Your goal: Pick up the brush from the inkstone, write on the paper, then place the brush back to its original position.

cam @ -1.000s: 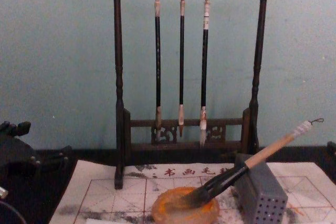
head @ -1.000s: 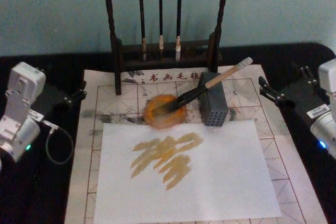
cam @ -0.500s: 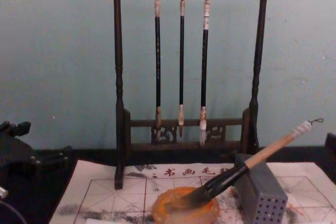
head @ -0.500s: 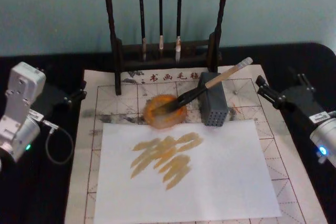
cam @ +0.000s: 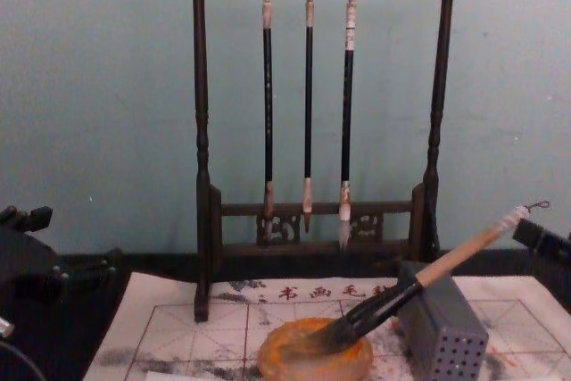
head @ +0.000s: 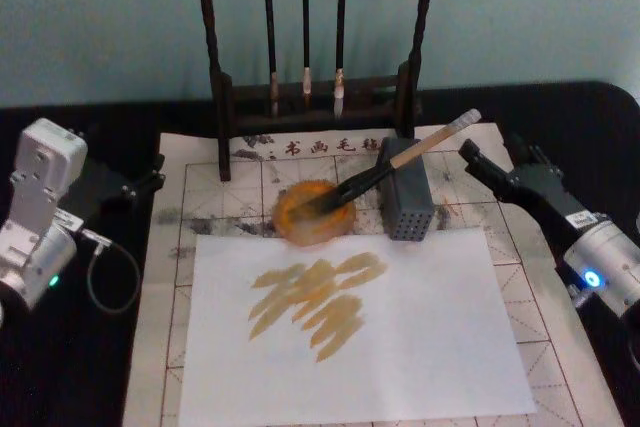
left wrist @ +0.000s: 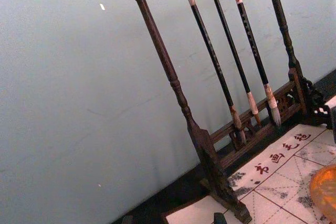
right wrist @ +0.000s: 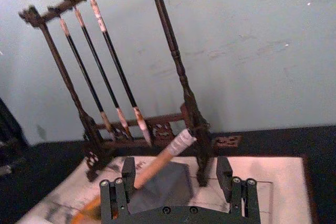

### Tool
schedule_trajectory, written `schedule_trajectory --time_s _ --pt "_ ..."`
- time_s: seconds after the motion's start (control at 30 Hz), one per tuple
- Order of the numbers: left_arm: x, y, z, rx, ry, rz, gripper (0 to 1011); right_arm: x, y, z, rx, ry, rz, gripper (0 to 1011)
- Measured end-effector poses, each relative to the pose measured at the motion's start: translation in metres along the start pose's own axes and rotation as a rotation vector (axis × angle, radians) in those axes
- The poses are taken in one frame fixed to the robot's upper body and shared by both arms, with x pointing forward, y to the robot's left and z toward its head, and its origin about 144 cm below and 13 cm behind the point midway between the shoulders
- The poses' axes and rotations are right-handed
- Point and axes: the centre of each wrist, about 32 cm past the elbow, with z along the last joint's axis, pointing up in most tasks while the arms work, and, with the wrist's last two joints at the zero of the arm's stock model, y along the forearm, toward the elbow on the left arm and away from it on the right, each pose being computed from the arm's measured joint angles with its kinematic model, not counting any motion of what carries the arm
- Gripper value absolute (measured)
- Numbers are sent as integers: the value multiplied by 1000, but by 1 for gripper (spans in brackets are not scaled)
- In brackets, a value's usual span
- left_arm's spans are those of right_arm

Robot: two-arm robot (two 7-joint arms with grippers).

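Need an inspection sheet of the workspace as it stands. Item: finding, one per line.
Surface: black table; grid paper lies flat on it.
Job's things: brush has its bristles in the inkstone and its handle leaning on the grey block.
Clutter: white sheet with tan strokes lies on the grid paper; rack at the back holds three hanging thin brushes.
Grippers: right gripper is open, close to the brush's white end, not touching it; left gripper is parked at the table's left.
Cables: grey loop at the left arm's wrist, beside the paper's edge.
Surroundings: plain blue-green wall; nothing else seen.
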Motion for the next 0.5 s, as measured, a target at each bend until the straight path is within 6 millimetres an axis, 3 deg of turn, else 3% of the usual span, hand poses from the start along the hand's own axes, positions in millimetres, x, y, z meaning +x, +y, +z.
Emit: schedule_trajectory --time_s 0.5 --pt "0 0 0 0 0 0 1001 4 24 -15 43 275 67 1000"
